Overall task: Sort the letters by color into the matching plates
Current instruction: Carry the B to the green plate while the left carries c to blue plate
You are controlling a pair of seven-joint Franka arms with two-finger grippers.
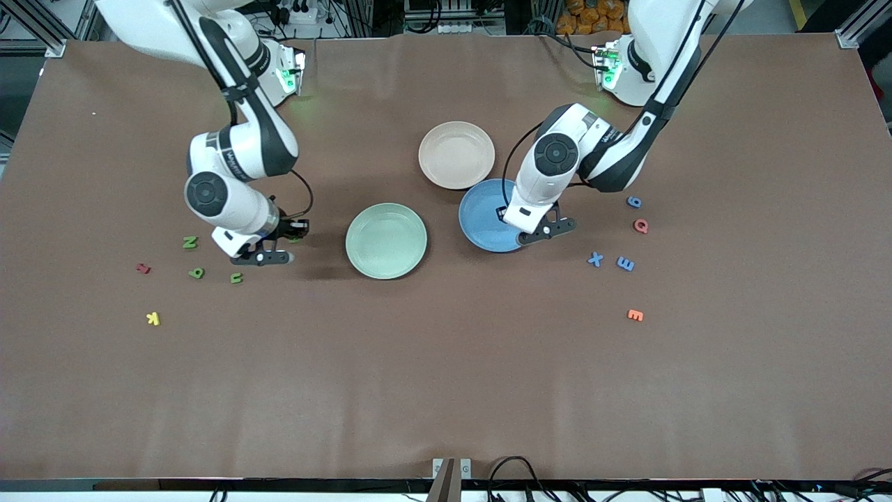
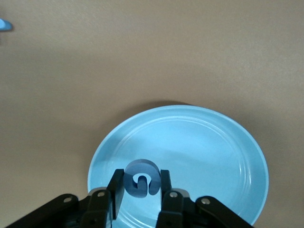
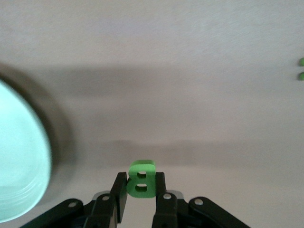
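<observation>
Front view, nearest first: right gripper (image 1: 268, 249) pinches a green 8 (image 3: 141, 178) over bare table between the green letters (image 1: 197, 272) and green plate (image 1: 386, 240); left gripper (image 1: 540, 231) pinches a blue letter (image 2: 141, 178) over the blue plate (image 1: 481, 209).

Three plates (image 1: 456, 155), four green letters (image 1: 189, 242), four blue (image 1: 625, 263), two red, one yellow, one orange.
</observation>
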